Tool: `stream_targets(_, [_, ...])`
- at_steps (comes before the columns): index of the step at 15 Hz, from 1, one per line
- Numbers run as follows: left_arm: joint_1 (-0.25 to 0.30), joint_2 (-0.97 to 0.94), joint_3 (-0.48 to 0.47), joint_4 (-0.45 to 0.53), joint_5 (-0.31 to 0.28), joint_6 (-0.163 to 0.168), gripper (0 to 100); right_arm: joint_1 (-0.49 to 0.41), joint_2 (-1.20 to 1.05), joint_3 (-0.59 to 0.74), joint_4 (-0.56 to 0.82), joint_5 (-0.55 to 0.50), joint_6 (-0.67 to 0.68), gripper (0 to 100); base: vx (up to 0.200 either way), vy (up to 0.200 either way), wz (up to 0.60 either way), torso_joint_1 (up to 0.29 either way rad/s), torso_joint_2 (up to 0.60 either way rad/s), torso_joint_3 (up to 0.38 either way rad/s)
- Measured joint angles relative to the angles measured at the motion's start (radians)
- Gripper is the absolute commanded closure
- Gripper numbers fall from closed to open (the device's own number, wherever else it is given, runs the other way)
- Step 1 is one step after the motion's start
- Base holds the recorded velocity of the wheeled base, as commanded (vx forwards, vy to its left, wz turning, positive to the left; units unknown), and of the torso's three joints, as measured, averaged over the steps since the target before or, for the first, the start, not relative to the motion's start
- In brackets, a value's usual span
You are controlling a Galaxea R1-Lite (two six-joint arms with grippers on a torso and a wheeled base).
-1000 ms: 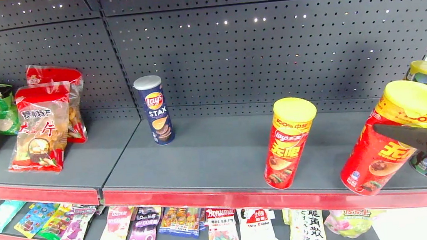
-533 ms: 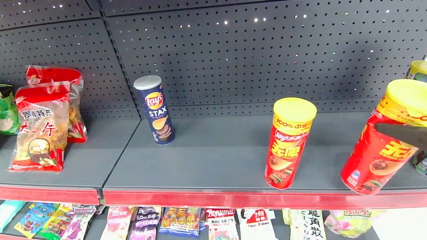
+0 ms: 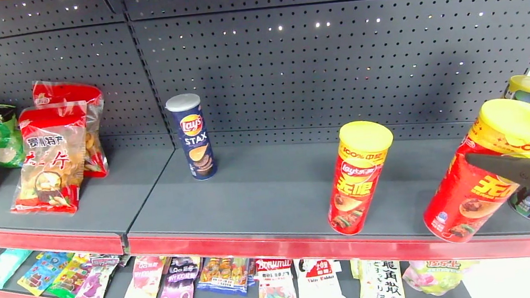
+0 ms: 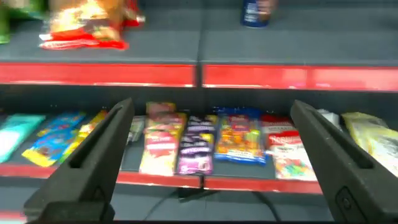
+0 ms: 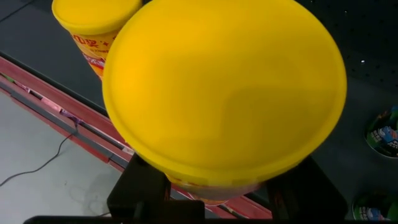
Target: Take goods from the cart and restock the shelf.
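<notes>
**Inspector:** State of the right gripper [image 3: 489, 164]?

**Assistant:** Clamped on the red can [image 3: 476, 183] with the yellow lid. One dark finger lies across the can's side, just under the lid.

**Inspector:** Location of that can?

**Assistant:** At the right end of the shelf [image 3: 269, 192], close to the red front edge. It is tilted, with its top leaning right. Whether its base bears on the shelf board cannot be told.

**Inspector:** The left gripper [image 4: 211, 124]?

**Assistant:** Jaws spread wide and nothing between them. It faces the packets [image 4: 193, 143] lying on the lower shelf [image 4: 261, 180], below the red front edge.

**Inspector:** Other stock on the upper board?

**Assistant:** A second red can [image 3: 359, 179] stands upright near the front edge, right of the middle and apart from the held one. A blue can [image 3: 193, 136] stands upright towards the back, near the left end of the same board. A dark can [image 3: 528, 89] with a yellow lid stands behind the held can at the right end. Two red bags [image 3: 50, 158] lean on the adjoining board to the left, one in front of the other.
</notes>
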Motion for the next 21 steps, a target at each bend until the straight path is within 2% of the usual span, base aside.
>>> stream_targets(7, [0.0,-0.005,0.0,0.0,0.008,-0.001,0,-0.001,0.04,-0.012,-0.047,0.003,-0.003,100,0.0,0.0,0.0,0.0,0.0,0.0])
stream_targets(11, [0.0,-0.005,0.0,-0.001,0.008,-0.001,0,-0.001,0.143,-0.027,-0.171,0.008,-0.002,100,0.0,0.0,0.0,0.0,0.0,0.0])
stream_targets(13, [0.0,-0.005,0.0,-0.001,0.008,-0.001,0,-0.006,0.21,-0.048,-0.199,0.056,-0.004,100,0.0,0.0,0.0,0.0,0.0,0.0])
stream_targets(19, [0.0,-0.005,0.0,0.0,0.008,-0.001,0,-0.112,0.423,-0.234,-0.211,0.173,-0.013,100,0.0,0.0,0.0,0.0,0.0,0.0])
stream_targets(21, [0.0,-0.005,0.0,0.0,0.008,-0.001,0,-0.136,0.503,-0.318,-0.211,0.182,-0.013,100,0.0,0.0,0.0,0.0,0.0,0.0])
